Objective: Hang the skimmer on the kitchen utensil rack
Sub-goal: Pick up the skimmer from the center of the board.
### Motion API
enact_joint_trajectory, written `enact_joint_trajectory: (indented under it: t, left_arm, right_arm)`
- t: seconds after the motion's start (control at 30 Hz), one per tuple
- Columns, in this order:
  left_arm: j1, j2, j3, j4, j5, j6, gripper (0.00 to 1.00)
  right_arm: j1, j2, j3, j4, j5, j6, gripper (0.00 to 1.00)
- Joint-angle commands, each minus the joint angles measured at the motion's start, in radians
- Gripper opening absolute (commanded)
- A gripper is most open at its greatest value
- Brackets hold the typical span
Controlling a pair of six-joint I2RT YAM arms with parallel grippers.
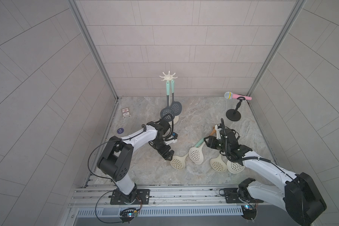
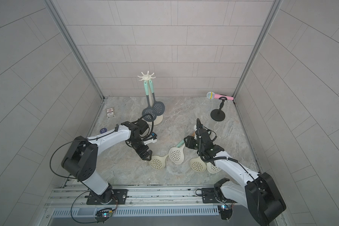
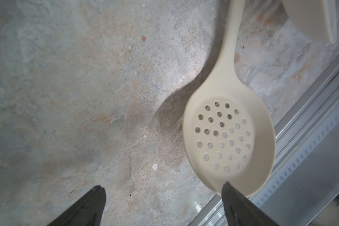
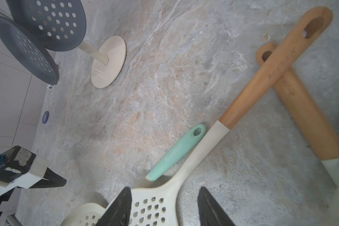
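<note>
Robot lab cell, aluminium frame (image 1: 93,49), tiled panel walls (image 1: 174,39), mounting rail (image 1: 184,192)

Both top views look steeply down from above the near edge of the counter (image 1: 204,109) and share all of it. The left wrist view sits close over a cream skimmer (image 3: 227,137). The right wrist view looks low across the counter toward the kitchen utensil rack (image 4: 108,62).

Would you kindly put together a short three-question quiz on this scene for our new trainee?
1. How many dark grey skimmers hang on the kitchen utensil rack?
2. True or false: the left end effector stands open, holding nothing.
3. What rests on the black stand? A whisk; B pink microphone; C ladle.
Key: 1 two; 2 true; 3 B.
</note>
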Motion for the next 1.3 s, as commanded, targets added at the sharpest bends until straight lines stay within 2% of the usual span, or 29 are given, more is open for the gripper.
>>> enact_joint_trajectory:
  t: [0.0, 0.1, 0.33, 0.57, 0.83, 1.13, 1.27]
  left_arm:
    - [-0.020, 0.016, 0.020, -0.031, 0.036, 0.003, 0.96]
    - [-0.033, 0.037, 0.022, -0.034, 0.058, 0.004, 0.91]
    - [-0.048, 0.092, 0.039, -0.044, 0.086, 0.010, 0.70]
    - [-0.053, 0.113, 0.044, -0.022, 0.082, 0.001, 0.62]
    - [-0.054, 0.138, 0.062, -0.027, 0.091, 0.002, 0.39]
    - [-0.054, 0.147, 0.076, -0.051, 0.134, 0.014, 0.01]
    - [-0.054, 0.143, 0.076, -0.056, 0.130, 0.018, 0.00]
  right_arm:
    - [-0.004, -0.017, -0.011, 0.008, 0.021, -0.004, 0.56]
    - [-0.004, -0.025, -0.015, 0.003, 0.027, -0.004, 0.56]
    - [-0.004, -0.056, -0.019, -0.018, 0.044, -0.010, 0.56]
    - [-0.004, -0.068, -0.013, -0.033, 0.048, -0.016, 0.56]
    - [-0.004, -0.068, -0.007, -0.040, 0.047, -0.023, 0.56]
    - [-0.005, -0.072, -0.004, -0.045, 0.047, -0.028, 0.56]
    - [-0.006, -0.073, 0.001, -0.050, 0.048, -0.035, 0.56]
